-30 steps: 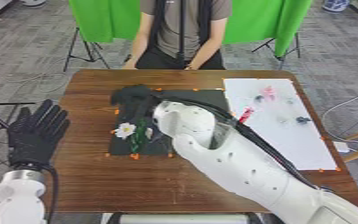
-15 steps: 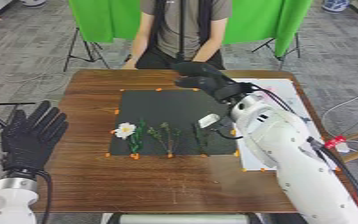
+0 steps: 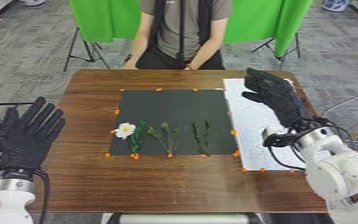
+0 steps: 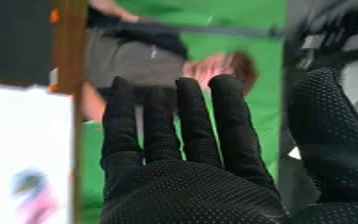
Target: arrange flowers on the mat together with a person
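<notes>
Flowers point(image 3: 124, 130) lay on a dark, flat mat point(image 3: 171, 107) on a brown wooden table point(image 3: 140, 185), in a row along the half of the mat closer to the robot. At the left of the row was a white bloom, with a green leafy stem point(image 3: 136, 139) just beside it. Next, toward the middle, came a thin, branching sprig point(image 3: 167, 136), its tips pointing away from the robot. Farther right, well apart from the bloom, lay slim green stems point(image 3: 201, 137) close together. Small orange markers point(image 3: 159, 89) dotted the mat's edges.

A white sheet point(image 3: 251, 145) lay just to the right of the mat. The right hand point(image 3: 278, 95), in its black glove, was over the sheet's far right part, its fingers extended and its thumb held wide of them, with nothing in its grasp. In the right wrist view, a blurred pink patch point(image 4: 40, 207) showed on the sheet.

The left hand point(image 3: 26, 137) was out beyond the table's left edge, also gloved in black, fingers straight and slightly spread, holding nothing.
</notes>
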Robot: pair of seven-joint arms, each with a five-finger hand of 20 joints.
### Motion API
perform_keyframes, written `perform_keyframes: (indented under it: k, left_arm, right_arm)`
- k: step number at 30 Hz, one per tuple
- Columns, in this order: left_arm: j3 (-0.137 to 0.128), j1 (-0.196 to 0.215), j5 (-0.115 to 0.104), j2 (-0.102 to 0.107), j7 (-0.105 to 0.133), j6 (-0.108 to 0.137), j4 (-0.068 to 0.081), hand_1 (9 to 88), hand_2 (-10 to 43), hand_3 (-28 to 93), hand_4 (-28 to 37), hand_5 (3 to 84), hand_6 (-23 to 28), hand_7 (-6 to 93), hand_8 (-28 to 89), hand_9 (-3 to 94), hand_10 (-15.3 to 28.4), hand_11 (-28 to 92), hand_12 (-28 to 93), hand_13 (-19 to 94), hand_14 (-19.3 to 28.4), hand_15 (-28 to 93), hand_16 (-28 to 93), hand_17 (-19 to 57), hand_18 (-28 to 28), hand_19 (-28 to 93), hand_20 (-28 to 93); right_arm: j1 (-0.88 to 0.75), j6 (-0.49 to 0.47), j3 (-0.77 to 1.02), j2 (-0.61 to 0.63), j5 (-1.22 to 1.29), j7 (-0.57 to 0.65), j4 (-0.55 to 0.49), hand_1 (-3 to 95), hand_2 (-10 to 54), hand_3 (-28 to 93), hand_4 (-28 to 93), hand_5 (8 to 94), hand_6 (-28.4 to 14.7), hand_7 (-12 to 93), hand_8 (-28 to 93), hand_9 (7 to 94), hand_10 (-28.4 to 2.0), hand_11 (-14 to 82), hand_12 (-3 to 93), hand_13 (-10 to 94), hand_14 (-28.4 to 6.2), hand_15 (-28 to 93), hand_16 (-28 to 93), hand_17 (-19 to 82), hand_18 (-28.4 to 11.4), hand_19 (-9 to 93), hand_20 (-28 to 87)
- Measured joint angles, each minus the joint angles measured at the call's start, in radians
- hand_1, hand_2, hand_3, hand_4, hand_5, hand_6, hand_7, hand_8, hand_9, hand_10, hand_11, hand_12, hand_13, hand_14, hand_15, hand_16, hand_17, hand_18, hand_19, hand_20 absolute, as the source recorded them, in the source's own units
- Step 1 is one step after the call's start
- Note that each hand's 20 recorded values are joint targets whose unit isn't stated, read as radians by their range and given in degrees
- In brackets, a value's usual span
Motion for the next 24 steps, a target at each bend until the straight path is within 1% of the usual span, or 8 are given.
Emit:
perform_keyframes:
  k: [1, 2, 4, 8, 13, 18, 24]
  left_arm:
    - [0.000, 0.000, 0.000, 0.000, 0.002, -0.003, 0.000, 25.0, 13.4, 58, -28.3, 37.6, 6.1, 8.4, -9, 30.3, 11.4, 10, 8, 20, 11.2, 16, -4, -5.2, 10.9, 24, 10]
    - [0.000, 0.000, 0.000, 0.000, 0.002, -0.006, 0.000, 26.1, 13.7, 55, -28.3, 37.5, 5.9, 8.3, -9, 30.6, 11.3, 10, 8, 20, 11.1, 16, -4, -5.1, 10.9, 24, 10]
    - [0.000, 0.000, 0.001, -0.005, 0.002, -0.009, -0.002, 25.2, 13.7, 56, -28.3, 37.4, 5.9, 8.1, -9, 30.8, 11.3, 10, 7, 20, 11.0, 16, -4, -5.1, 10.9, 24, 10]
    - [-0.001, 0.000, 0.002, -0.025, 0.002, -0.011, -0.009, 24.1, 13.0, 59, -28.3, 37.3, 5.9, 8.1, -8, 30.9, 11.3, 10, 7, 20, 10.8, 16, -4, -5.2, 10.8, 24, 10]
    - [-0.003, 0.001, 0.001, -0.039, 0.003, -0.011, -0.011, 23.5, 12.8, 61, -28.3, 37.3, 6.0, 8.1, -8, 30.9, 11.5, 10, 7, 20, 10.8, 16, -4, -5.1, 10.7, 24, 10]
    - [-0.001, -0.006, -0.002, -0.040, 0.004, -0.011, -0.010, 23.2, 12.5, 62, -28.3, 37.3, 6.1, 8.4, -8, 30.9, 11.6, 10, 7, 20, 10.9, 16, -4, -5.1, 10.7, 24, 10]
    - [-0.001, -0.011, -0.015, -0.040, 0.006, -0.010, -0.010, 22.9, 12.3, 63, -28.3, 37.5, 6.3, 8.6, -8, 31.0, 11.8, 11, 7, 20, 11.1, 16, -4, -5.1, 10.7, 24, 10]
  right_arm:
    - [-0.027, 0.005, 0.031, 0.002, 0.032, 0.008, -0.009, 22.2, 8.7, 72, -23, 38.8, -1.0, 10, -9, 38.3, -10.8, 3.7, 10.9, 29, -9.5, 7, 14, 14, -14.0, 33, 10]
    - [-0.054, 0.011, 0.062, 0.005, 0.054, 0.012, -0.019, 22.2, 8.7, 72, -23, 38.8, -1.2, 10, -9, 38.3, -10.9, 3.7, 10.8, 29, -9.6, 7, 14, 14, -14.0, 33, 10]
    - [-0.108, 0.028, 0.120, 0.013, 0.066, 0.015, -0.042, 22.2, 8.8, 72, -22, 38.9, -1.5, 10, -9, 38.2, -11.0, 3.7, 10.8, 29, -9.7, 7, 14, 14, -14.1, 33, 10]
    - [-0.197, 0.066, 0.206, 0.035, 0.066, 0.002, -0.072, 22.1, 8.7, 72, -22, 39.2, -1.6, 10, -9, 38.2, -11.1, 3.7, 10.8, 29, -9.9, 8, 14, 14, -14.3, 33, 10]
    - [-0.250, 0.092, 0.227, 0.053, 0.087, -0.031, -0.072, 22.2, 8.6, 73, -22, 39.2, -1.6, 10, -9, 38.3, -10.9, 3.8, 10.8, 29, -10.0, 8, 14, 14, -14.5, 33, 11]
    - [-0.254, 0.093, 0.230, 0.052, 0.085, -0.042, -0.072, 22.3, 8.5, 73, -22, 39.2, -1.6, 10, -9, 38.3, -11.0, 3.8, 10.8, 29, -10.0, 8, 13, 14, -14.6, 33, 11]
    - [-0.254, 0.087, 0.231, 0.052, 0.085, -0.045, -0.072, 23.1, 8.7, 73, -22, 38.9, -1.6, 10, -9, 38.2, -11.1, 3.7, 10.9, 30, -9.9, 8, 13, 14, -14.7, 33, 11]
